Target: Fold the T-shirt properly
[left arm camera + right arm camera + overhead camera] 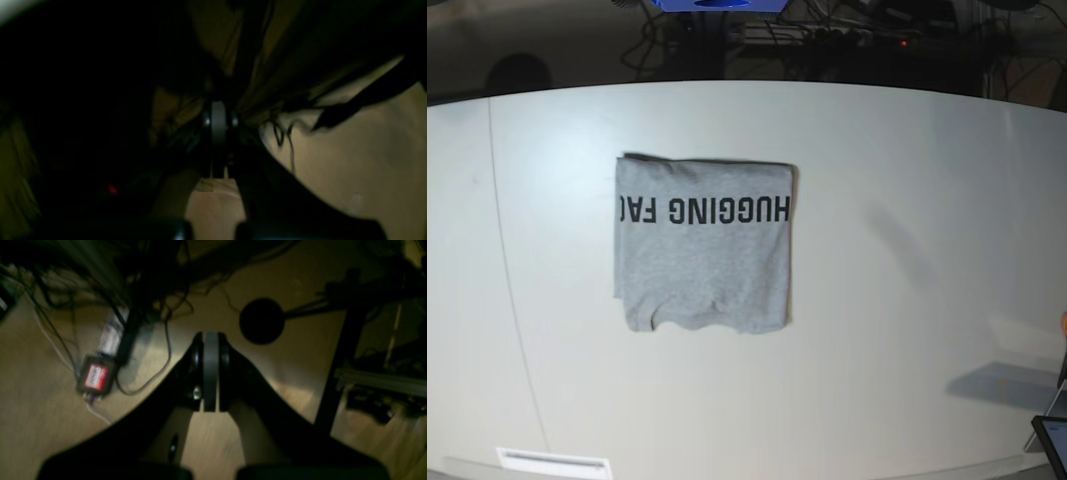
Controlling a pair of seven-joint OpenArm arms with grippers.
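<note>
White table (pixel 907 330), base view — the T-shirt (pixel 702 245) lies folded into a near-square left of centre, slightly longer from far edge to near edge. Its black lettering runs across the far end, upside down. Left gripper (pixel 218 126) and right gripper (pixel 210 368) — jaws pressed together, holding nothing, over wooden floor (pixel 40 413).

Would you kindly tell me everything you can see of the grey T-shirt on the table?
The T-shirt is heather-grey, soft knit by its look, folded into a compact, near-square packet lying flat on the white table, left of centre in the base view. Black capitals, upside down, run across its far part. Its near edge is slightly wavy. Only the table touches it.
</note>
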